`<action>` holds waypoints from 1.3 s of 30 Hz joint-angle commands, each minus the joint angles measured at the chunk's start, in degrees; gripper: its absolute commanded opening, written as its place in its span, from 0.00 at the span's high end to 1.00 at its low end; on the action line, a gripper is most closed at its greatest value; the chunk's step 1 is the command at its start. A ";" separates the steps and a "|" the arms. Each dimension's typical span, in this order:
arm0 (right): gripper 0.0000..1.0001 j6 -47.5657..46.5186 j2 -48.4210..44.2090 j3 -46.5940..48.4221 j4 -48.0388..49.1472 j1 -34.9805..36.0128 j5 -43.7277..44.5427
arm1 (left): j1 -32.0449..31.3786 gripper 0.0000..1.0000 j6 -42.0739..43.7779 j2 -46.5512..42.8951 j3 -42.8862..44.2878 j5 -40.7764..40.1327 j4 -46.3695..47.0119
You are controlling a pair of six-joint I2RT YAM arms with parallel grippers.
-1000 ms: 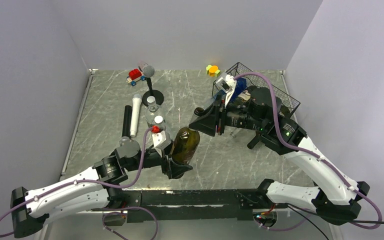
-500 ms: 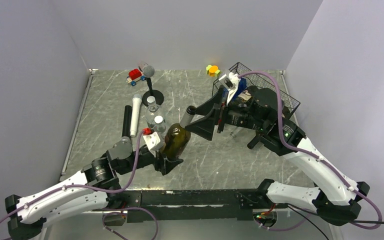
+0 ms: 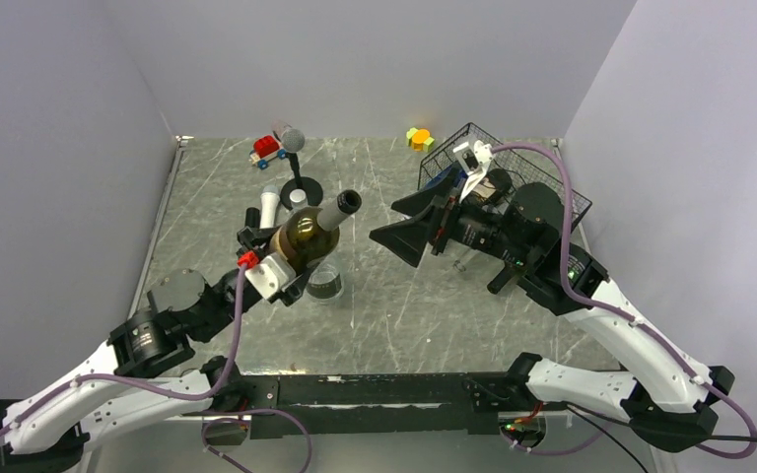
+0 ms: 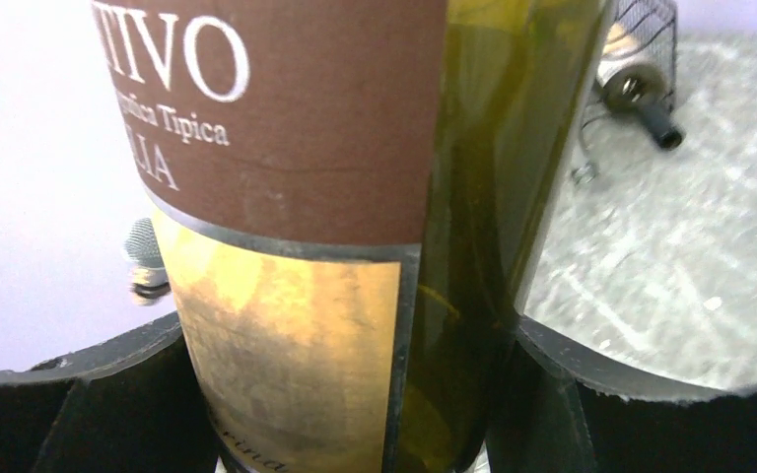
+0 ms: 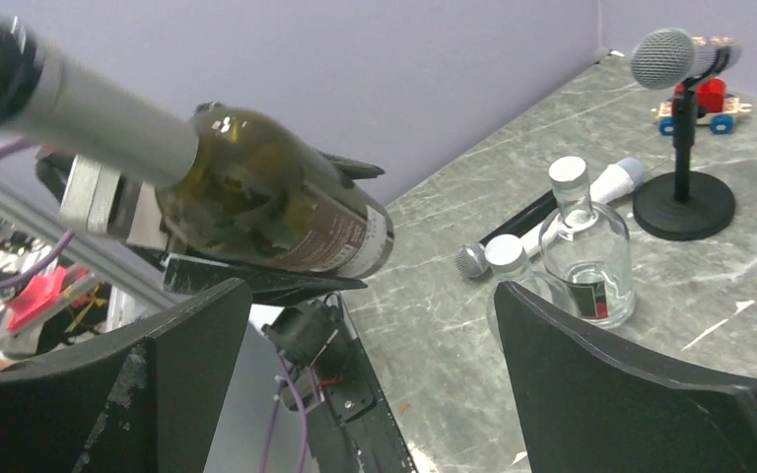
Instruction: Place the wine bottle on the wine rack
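The left fingers (image 4: 99, 404) are clamped on the lower body of the wine bottle (image 3: 306, 236), one on each side of its label, holding it off the surface (image 3: 404, 315) over the near-left part. The wine bottle lies tilted, its base low towards the left arm. Its long axis runs up and to the rear right, so the mouth points at the right fingers (image 3: 404, 241). Those are spread wide and hold nothing. The wine rack (image 3: 567, 192) stands at the rear right, well apart from the wine bottle.
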 commanded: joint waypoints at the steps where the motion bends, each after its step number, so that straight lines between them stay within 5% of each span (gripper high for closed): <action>1: 0.01 1.93 0.14 2.81 -2.20 -0.14 5.68 | 0.11 0.99 14.97 -2.20 2.15 -1.27 1.44; 10: 0.13 1.12 9.63 12.74 -14.58 -0.20 -1.65 | 0.09 0.99 33.04 -8.91 -5.40 3.71 1.73; 21: 0.04 -5.55 13.23 12.59 -18.91 0.07 -18.17 | 0.11 0.99 41.35 -8.53 -3.14 -4.41 -10.32; 39: 0.21 -16.14 25.82 19.10 -31.28 10.31 -8.49 | 0.11 0.99 42.32 -3.48 -0.38 -12.55 -12.18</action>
